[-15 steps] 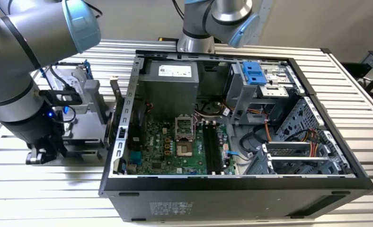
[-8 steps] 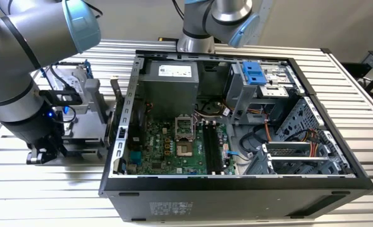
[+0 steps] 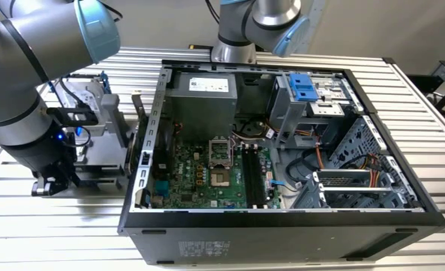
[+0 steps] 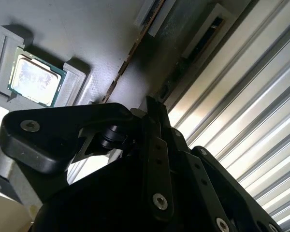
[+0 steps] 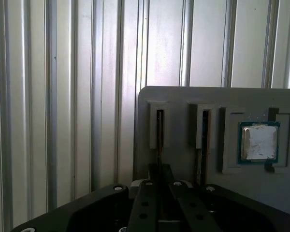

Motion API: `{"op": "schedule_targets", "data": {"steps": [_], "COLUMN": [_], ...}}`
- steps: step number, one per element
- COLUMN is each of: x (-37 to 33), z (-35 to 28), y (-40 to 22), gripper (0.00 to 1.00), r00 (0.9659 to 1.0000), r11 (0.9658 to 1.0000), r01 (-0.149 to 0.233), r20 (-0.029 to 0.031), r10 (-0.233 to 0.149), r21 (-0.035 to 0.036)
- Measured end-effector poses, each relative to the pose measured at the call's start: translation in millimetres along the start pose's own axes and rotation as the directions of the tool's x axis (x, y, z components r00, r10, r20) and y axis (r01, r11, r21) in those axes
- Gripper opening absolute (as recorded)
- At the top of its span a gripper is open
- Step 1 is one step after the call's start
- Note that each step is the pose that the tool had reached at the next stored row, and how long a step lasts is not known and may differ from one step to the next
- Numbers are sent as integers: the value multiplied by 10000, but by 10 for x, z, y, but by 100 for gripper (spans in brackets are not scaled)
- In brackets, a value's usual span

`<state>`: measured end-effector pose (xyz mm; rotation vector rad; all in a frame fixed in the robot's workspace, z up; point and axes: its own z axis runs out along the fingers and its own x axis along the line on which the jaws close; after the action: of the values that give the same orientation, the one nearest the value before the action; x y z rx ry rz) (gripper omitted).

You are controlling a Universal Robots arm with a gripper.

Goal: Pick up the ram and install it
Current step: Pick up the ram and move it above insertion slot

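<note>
Ram (image 5: 160,128) stands in holder (image 5: 183,99) slot (processor (image 5: 259,141) alongside).

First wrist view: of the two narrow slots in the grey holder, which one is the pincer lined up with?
The slot farther from the processor chip: the pincer sits in line with it, while the other slot neighbours the chip.

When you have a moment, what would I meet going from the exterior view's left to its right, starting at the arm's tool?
gripper → processor socket → memory slots → drive cage
</note>
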<state>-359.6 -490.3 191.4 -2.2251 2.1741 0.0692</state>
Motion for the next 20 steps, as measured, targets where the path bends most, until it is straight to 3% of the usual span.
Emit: {"op": "schedule_targets", "data": {"steps": [9, 20], "x": [-1, -6], "z": [-3, -113], "y": [0, 1], "gripper": [0, 0], "r00": [10000, 10000], "r11": [10000, 10000], "r01": [-1, -1], "r20": [6, 0], "r10": [1, 1], "r21": [6, 1]}}
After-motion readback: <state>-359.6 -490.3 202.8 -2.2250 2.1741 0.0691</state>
